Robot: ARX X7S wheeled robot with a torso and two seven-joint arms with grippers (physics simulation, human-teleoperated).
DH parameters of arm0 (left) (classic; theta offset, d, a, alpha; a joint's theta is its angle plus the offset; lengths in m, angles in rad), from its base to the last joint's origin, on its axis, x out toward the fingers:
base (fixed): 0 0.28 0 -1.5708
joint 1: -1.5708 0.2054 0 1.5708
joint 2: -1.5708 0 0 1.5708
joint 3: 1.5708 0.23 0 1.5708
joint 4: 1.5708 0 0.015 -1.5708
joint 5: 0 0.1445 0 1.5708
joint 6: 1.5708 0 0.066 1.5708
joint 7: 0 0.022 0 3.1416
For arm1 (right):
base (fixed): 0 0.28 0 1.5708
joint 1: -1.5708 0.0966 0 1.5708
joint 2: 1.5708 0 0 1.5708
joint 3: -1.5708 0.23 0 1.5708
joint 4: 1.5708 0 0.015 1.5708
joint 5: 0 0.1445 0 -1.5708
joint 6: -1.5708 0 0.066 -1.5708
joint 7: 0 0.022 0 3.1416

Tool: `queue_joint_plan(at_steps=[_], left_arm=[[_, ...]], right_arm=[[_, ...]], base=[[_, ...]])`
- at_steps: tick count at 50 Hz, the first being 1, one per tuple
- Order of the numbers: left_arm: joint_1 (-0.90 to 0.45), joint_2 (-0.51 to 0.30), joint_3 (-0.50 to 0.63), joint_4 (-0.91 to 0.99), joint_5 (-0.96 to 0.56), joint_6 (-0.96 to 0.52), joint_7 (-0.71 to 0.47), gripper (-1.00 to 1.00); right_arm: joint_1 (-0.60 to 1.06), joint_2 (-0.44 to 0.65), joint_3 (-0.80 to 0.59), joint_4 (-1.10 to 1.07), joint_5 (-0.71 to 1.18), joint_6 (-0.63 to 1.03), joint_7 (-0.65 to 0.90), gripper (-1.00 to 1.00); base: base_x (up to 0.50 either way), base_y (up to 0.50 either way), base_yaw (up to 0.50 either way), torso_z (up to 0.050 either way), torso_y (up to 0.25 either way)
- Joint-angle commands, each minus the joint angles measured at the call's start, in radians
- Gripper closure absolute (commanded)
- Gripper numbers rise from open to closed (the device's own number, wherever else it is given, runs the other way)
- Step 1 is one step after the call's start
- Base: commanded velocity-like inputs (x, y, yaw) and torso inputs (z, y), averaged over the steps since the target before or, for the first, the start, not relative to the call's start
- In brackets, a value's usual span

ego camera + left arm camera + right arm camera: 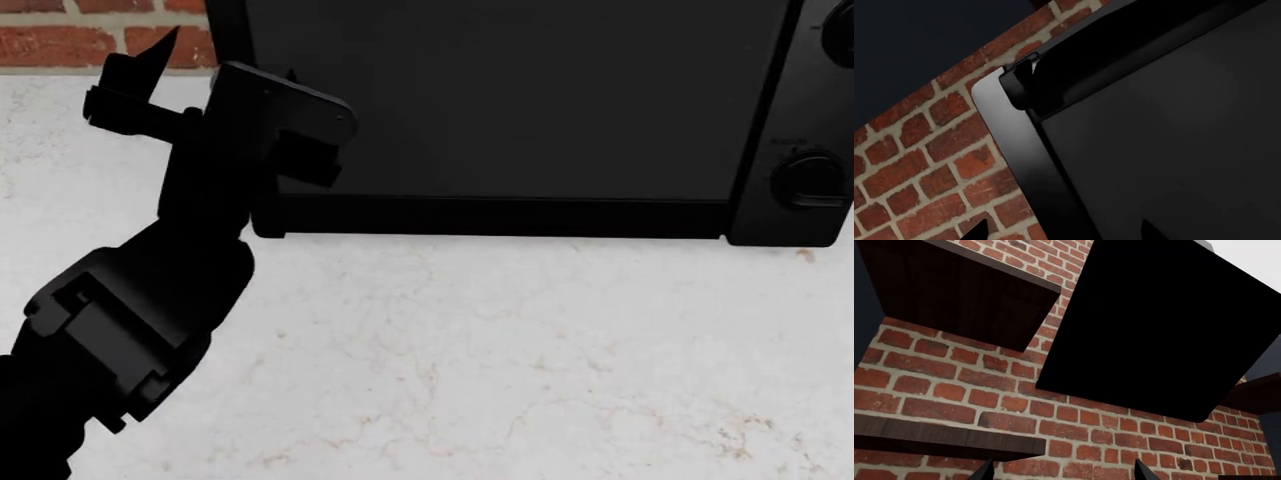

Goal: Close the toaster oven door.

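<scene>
— Spread wide, left pincer (220,75)? Holding anything?

— Wide apart, yes, and gripping nothing. Two dark fingertips (977,231) showing in the left wrist view, one over brick wall (914,150), the other over dark glass. Set astride the left edge of the toaster oven (814,100), it seems. Contact with that edge: cannot tell.

— And the right pincer (1062,472)?

— Also parted, also empty. Out of the head view. Facing brickwork in its own wrist view, with dark wooden shelves (954,290) and a flat black slab (1154,330) beyond.

— Where's the toaster oven door (494,100)?

— Just past the left pincer, to its right in the head view. Standing upright, flat against the oven's front, bottom edge along the base. Bar handle (1121,45) running along the top edge, a pale strip at its end near the oven's corner.

— Anything around it?

— Round black knob (811,180) on the side panel at the oven's right. White marbled countertop (467,350) underneath and in front, bare of other things within view. Red brick behind at the left.
</scene>
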Motion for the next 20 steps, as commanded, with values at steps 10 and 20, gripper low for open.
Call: queue_joint_plan(at_steps=[10, 20], left_arm=[[-0.084, 0.000, 0.027, 0.021, 0.116, -0.141, 0.067, -1.00], [-0.081, 0.000, 0.030, 0.040, 0.124, -0.039, 0.147, -1.00]], right_arm=[[-0.054, -0.066, -0.040, 0.032, -0.147, -0.019, -0.083, -1.00], [-0.043, -0.054, -0.047, 0.019, -0.117, -0.028, -0.056, -1.00]], base=[[0.01, 0.00, 0.00, 0.001, 0.000], [0.02, 0.00, -0.01, 0.001, 0.000]])
